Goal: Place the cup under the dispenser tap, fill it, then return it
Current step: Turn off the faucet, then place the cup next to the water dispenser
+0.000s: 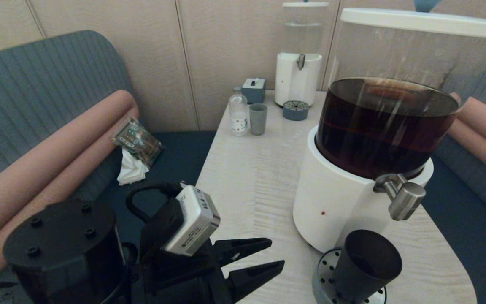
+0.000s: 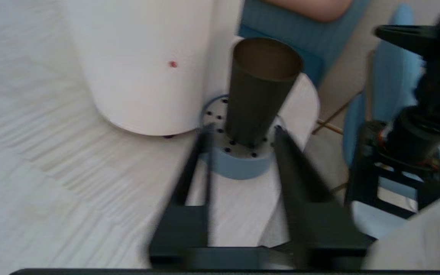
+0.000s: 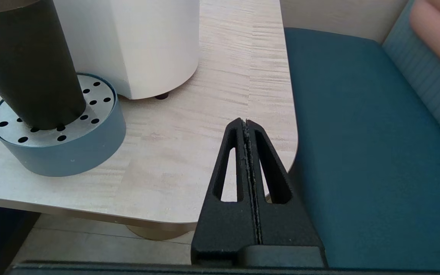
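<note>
The black tumbler cup (image 1: 365, 266) (image 2: 260, 91) (image 3: 25, 65) stands upright on a round perforated drip tray (image 1: 322, 274) (image 2: 239, 164) (image 3: 71, 152). The brushed-steel dispenser tap (image 1: 403, 198) of the white-based dispenser (image 1: 336, 202) holding dark brown liquid is right above it. My left gripper (image 1: 276, 253) (image 2: 243, 130) is open, low over the table just left of the cup. Its fingertips stop short of the cup, not touching it. My right gripper (image 3: 245, 121) is shut and empty at the table's near right corner, out of the head view.
At the table's far end stand a clear-liquid dispenser (image 1: 298, 76) with its own drip tray (image 1: 295, 110), a grey-green cup (image 1: 258, 119), a small bottle (image 1: 238, 112) and a grey box (image 1: 253, 90). A packet (image 1: 137, 141) and tissue (image 1: 131, 169) lie on the left bench.
</note>
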